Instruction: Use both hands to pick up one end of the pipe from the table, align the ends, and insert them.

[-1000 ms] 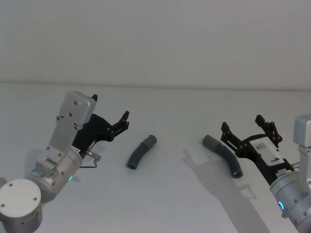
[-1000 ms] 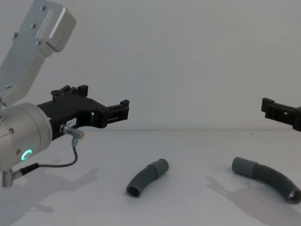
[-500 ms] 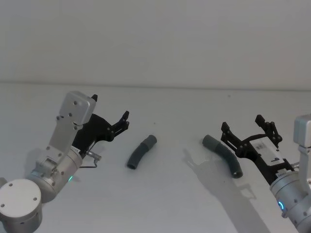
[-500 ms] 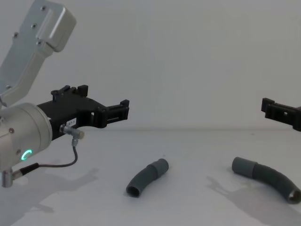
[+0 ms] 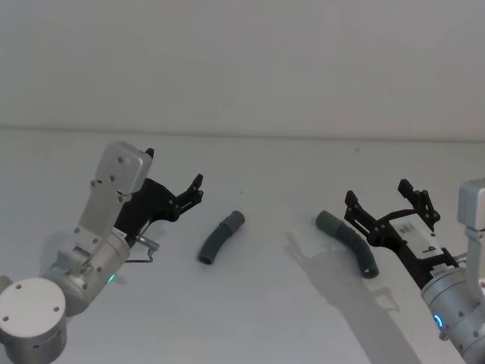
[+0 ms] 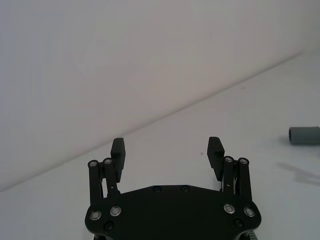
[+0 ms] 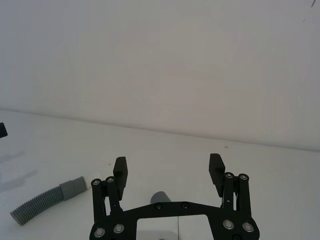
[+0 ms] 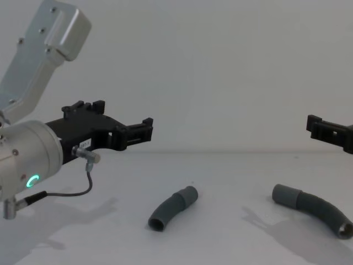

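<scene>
Currently I am holding my left gripper (image 5: 173, 168) spread wide, gripping nothing, above the table (image 5: 258, 311), left of the left pipe piece (image 5: 218, 239). My right gripper (image 5: 377, 191) is hovering likewise released above the right pipe piece (image 5: 350, 241). Both pieces are lying well apart, smooth cuffs (image 5: 236, 219) at their far ends.

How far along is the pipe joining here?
Done: nothing yet; the left hose piece and right hose piece lie apart on the table. In hand: the left gripper, open, hangs beside the left one; the right gripper, open, hovers over the right one. To do: grasp, align, insert.
</scene>
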Motion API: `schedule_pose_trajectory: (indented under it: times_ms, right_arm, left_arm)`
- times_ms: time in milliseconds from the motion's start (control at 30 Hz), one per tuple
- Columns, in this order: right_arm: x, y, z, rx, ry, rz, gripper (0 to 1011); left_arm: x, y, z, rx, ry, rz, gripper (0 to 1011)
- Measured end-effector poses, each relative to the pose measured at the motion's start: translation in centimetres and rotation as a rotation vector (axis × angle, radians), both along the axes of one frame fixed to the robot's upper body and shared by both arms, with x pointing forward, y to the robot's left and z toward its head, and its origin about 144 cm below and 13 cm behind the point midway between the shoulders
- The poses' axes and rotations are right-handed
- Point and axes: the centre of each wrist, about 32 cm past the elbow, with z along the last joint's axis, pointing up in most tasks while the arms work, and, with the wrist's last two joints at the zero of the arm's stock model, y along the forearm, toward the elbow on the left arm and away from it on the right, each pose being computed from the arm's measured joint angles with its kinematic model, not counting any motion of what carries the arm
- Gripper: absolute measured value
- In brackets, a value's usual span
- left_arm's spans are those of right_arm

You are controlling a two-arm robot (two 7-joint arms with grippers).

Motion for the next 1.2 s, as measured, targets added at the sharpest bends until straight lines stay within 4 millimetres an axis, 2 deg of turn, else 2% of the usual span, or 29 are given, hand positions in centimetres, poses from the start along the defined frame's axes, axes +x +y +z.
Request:
schedule_pose_trajectory:
  times_ms: [667,1200]
  right_arm:
    - [0.0,0.0,0.0,0.0,0.0,0.0,1001]
    - [0.0,0.0,0.0,0.0,0.0,0.0,1001]
  left_arm:
    - [1.2,-1.7,2.4,0.114,0.201,-0.086,1001]
    - [4.2,-3.8,3.9,0.146,0.409,-0.123,1001]
